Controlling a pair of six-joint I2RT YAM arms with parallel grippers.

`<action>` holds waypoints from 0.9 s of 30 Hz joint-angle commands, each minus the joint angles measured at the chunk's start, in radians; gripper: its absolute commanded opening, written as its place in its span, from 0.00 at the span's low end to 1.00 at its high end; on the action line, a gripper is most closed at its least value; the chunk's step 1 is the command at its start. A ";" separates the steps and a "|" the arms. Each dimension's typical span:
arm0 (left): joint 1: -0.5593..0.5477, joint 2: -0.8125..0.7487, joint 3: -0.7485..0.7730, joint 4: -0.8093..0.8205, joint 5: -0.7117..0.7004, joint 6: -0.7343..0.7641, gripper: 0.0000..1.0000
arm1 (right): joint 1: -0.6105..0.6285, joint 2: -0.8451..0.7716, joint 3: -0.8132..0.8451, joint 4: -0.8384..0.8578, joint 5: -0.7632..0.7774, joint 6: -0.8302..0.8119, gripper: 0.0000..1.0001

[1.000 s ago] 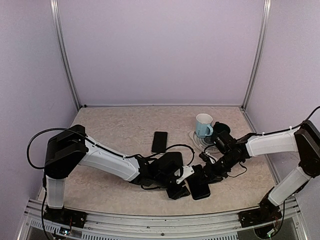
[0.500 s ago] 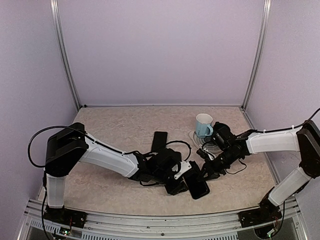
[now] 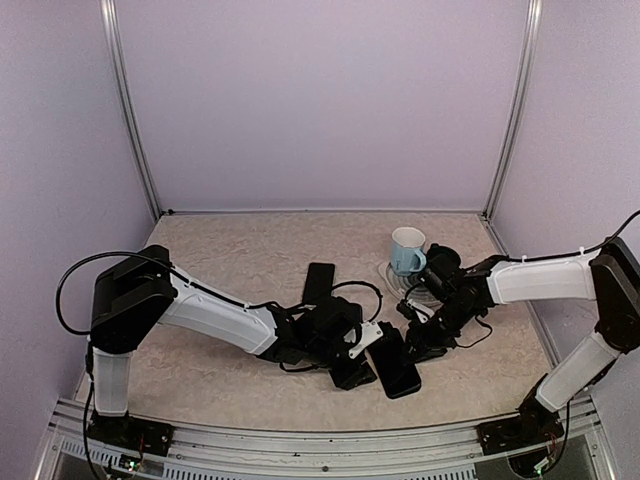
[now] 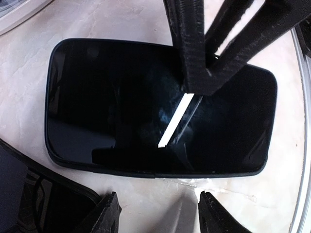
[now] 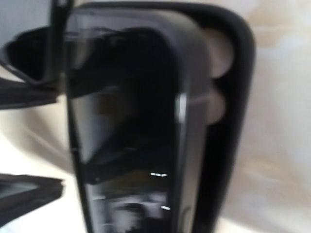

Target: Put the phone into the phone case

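The black phone (image 3: 396, 370) lies screen up on the table between both grippers, and fills the left wrist view (image 4: 121, 107). In the right wrist view the phone (image 5: 126, 121) sits partly inside the black phone case (image 5: 238, 97), its grey long edge raised above the case rim. My right gripper (image 3: 413, 345) stands over the phone; its fingers (image 4: 192, 53) are apart at the tips. My left gripper (image 4: 160, 216) is open and empty, just short of the phone's long side (image 3: 352, 372).
A second flat black slab (image 3: 319, 283) lies behind the left arm. A pale blue mug (image 3: 407, 250) stands on a clear round dish (image 3: 392, 277) at the back right. Black cables (image 3: 455, 335) trail under the right arm.
The phone lies about where it was. Both grippers have stayed about where they were, at the phone.
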 commanded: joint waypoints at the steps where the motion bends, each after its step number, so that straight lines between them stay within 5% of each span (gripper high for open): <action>1: 0.027 0.030 -0.008 -0.061 -0.046 0.010 0.56 | 0.015 0.001 0.072 -0.133 0.148 -0.013 0.25; 9: 0.027 0.015 -0.024 -0.059 -0.053 0.008 0.56 | 0.020 -0.036 0.095 -0.195 0.174 -0.014 0.33; 22: 0.025 0.035 -0.013 -0.058 -0.038 0.006 0.56 | 0.074 0.041 -0.032 -0.044 0.117 0.053 0.00; 27: 0.020 0.048 -0.004 -0.062 -0.031 0.007 0.55 | 0.121 0.091 -0.032 -0.002 0.100 0.077 0.00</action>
